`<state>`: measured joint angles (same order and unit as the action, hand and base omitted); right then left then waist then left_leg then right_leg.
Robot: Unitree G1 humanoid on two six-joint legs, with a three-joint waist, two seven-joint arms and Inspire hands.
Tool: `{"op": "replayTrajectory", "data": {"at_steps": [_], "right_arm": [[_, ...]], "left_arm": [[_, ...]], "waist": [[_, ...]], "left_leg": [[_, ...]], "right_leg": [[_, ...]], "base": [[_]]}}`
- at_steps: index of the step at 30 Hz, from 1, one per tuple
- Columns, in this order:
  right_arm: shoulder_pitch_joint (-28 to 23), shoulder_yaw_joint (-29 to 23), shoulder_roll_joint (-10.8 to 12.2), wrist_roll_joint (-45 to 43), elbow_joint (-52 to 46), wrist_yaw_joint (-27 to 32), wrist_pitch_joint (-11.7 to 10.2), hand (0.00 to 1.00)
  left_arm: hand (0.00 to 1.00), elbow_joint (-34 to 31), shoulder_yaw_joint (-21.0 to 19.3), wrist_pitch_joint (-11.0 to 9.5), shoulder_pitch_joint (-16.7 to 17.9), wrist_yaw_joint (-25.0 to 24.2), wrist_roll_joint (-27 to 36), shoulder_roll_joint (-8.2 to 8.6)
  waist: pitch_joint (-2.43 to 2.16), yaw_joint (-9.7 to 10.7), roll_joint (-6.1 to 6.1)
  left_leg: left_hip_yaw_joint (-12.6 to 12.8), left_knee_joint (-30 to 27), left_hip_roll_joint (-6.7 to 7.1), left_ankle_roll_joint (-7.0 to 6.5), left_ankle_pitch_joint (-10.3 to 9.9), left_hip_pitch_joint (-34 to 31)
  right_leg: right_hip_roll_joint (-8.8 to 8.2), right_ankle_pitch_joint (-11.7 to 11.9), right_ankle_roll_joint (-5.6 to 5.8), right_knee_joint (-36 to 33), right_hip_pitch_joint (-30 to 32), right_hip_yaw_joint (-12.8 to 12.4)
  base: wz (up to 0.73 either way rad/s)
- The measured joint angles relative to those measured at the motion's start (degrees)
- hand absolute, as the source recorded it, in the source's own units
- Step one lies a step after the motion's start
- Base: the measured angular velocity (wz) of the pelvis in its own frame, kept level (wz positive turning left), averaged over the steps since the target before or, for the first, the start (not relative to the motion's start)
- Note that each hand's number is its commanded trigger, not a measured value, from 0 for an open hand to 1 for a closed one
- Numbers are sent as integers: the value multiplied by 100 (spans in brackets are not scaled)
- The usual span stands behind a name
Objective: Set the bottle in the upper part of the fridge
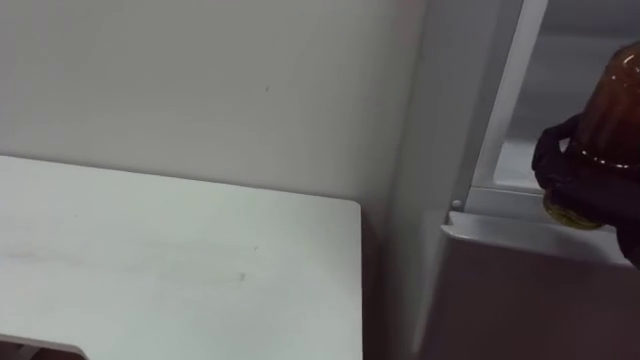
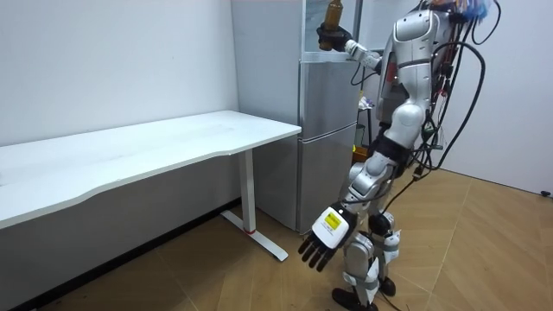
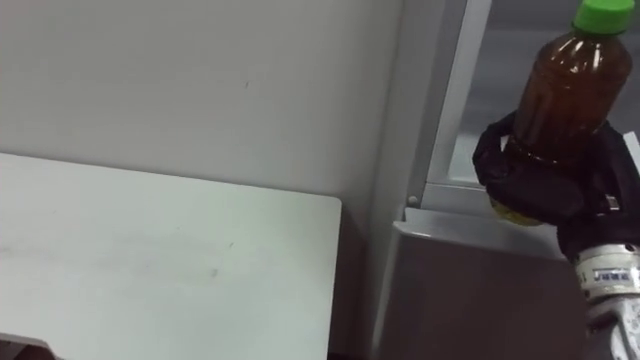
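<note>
We read the robot as standing before the tall silver two-compartment fridge (image 2: 328,130), beside the white rectangular table (image 3: 170,270).

**Status**
- The right hand (image 3: 545,180) is raised to the upper compartment; its dark fingers are curled round the lower body of the clear plastic bottle of brown liquid (image 3: 565,95).
- The bottle is upright, its green screw cap (image 3: 603,15) on top. Its base is about level with the grey sill (image 3: 470,235) at the compartment's front edge. It is not yet set down inside.
- The left hand (image 2: 324,246) hangs at the robot's side, fingers relaxed and holding nothing.

**Hazards, in our judgement**
1. Base strikes the sill. The base appears barely clear of it; pushing forward without lift could tip the bottle or lever it out of the grasp.
2. Top-heavy grip. The hold is low on the bottle, so a knock may swing the neck.
3. Early release. Letting go near the front edge could let the bottle fall outward.
4. We cannot tell the headroom above the cap.
</note>
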<state>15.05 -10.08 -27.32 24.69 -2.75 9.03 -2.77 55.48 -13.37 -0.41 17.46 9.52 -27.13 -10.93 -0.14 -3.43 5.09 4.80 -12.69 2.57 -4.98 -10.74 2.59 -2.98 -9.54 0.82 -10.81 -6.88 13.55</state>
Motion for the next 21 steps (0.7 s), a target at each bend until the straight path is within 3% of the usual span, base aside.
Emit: {"op": "replayTrajectory", "data": {"at_steps": [8, 10, 13, 21], "right_arm": [[1, -2, -88, -78, 337, 376, 0, 100], [2, -4, -382, -162, 569, 547, 3, 100], [2, -21, -594, -149, 836, 788, 3, 100], [64, -73, -667, -122, 1194, 1315, 3, 100]], "left_arm": [[0, -107, -12, 0, 235, 27, 22, 1], [0, -116, -78, 0, 238, 75, 23, 3], [0, -76, -219, -1, 241, 134, 64, 5], [0, -36, -240, -41, 413, 41, 67, 8]], "waist": [[0, -14, 12], [5, -32, 39], [20, -128, 71], [17, -189, 168]], "left_leg": [[-40, -23, 10, -6, -22, -53], [-56, -52, 13, -10, -26, -94], [-61, -80, 6, -6, -28, -86], [-135, -127, 7, -3, -57, -147]], "right_leg": [[-3, -6, 9, -1, 1, 1], [-2, -10, 15, 8, 13, 8], [4, -10, 15, 9, -11, 64], [-27, -12, 17, -8, 5, 393]], "base": [[2], [6], [1], [4]]}}
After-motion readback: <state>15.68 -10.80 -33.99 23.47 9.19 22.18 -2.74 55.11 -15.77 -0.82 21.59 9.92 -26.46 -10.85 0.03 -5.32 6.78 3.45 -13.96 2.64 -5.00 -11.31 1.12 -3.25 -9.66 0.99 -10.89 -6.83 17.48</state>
